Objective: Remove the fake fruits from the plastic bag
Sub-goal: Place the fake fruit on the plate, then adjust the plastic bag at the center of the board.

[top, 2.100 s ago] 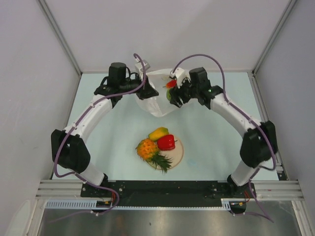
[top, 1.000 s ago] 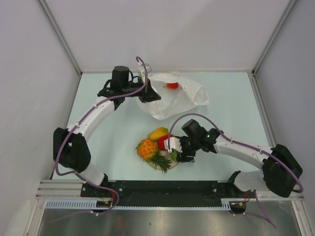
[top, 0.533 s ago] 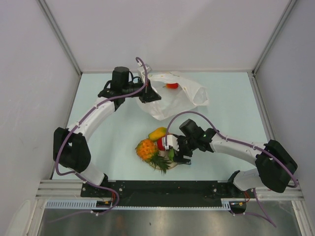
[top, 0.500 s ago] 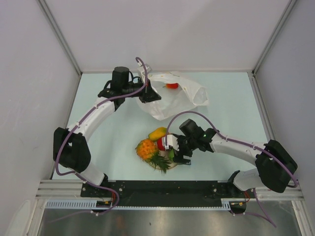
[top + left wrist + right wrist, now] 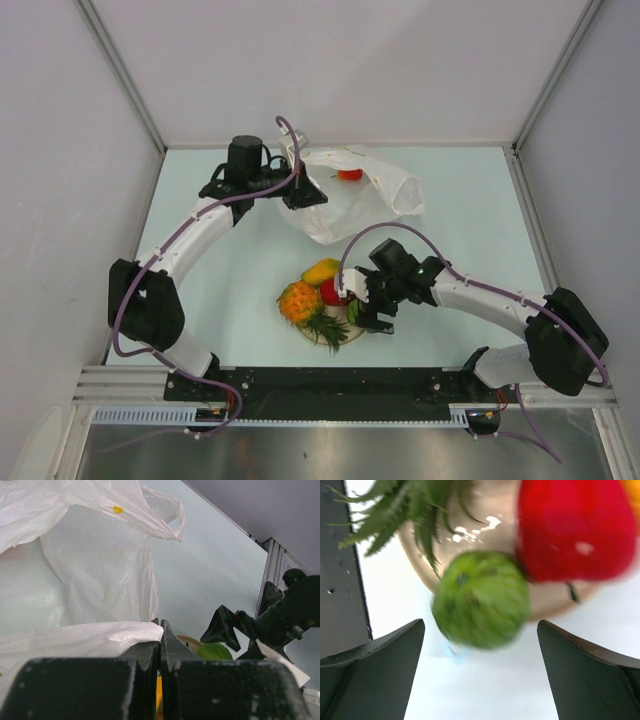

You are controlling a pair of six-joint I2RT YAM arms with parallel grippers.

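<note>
The plastic bag (image 5: 350, 200) lies crumpled at the back of the table, with a small red piece (image 5: 349, 174) showing at its top. My left gripper (image 5: 303, 195) is shut on a fold of the bag (image 5: 90, 555), its jaws closed flat (image 5: 160, 625). The pineapple (image 5: 299, 301), mango (image 5: 321, 270) and glossy red piece (image 5: 333, 290) lie on the beige plate (image 5: 338, 338). The round green piece (image 5: 480, 599) sits at the plate's right edge (image 5: 485, 535), beside the red piece (image 5: 575, 530). My right gripper (image 5: 363, 306) hangs open just off it (image 5: 481, 625), holding nothing.
Grey walls and metal rails enclose the pale table. The pineapple's spiky leaves (image 5: 405, 510) reach toward the near plate rim. In the left wrist view my right gripper (image 5: 227, 625) and the green piece (image 5: 214, 651) show beyond the bag.
My right arm swung from the bag down to the plate with the green piece, opened and now stands slightly back from it. The left gripper has kept its hold on the bag.
</note>
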